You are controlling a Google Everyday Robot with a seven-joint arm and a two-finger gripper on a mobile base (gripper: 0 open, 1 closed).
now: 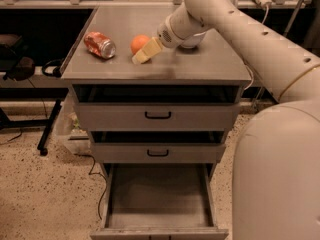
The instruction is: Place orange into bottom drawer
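The orange [139, 42] sits on top of the grey cabinet [200, 66], left of centre. My gripper [143, 53] reaches in from the right, low over the top. Its tan fingers hover in front of the orange's lower right side and cover part of it. The bottom drawer [159, 198] is pulled fully out near the floor, and its plain grey tray holds nothing.
A crushed red soda can [99, 44] lies on the cabinet top left of the orange. A white bowl [191, 41] is mostly hidden behind my arm. The two upper drawers [157, 115] with black handles stand slightly ajar. Black furniture and cables stand at left.
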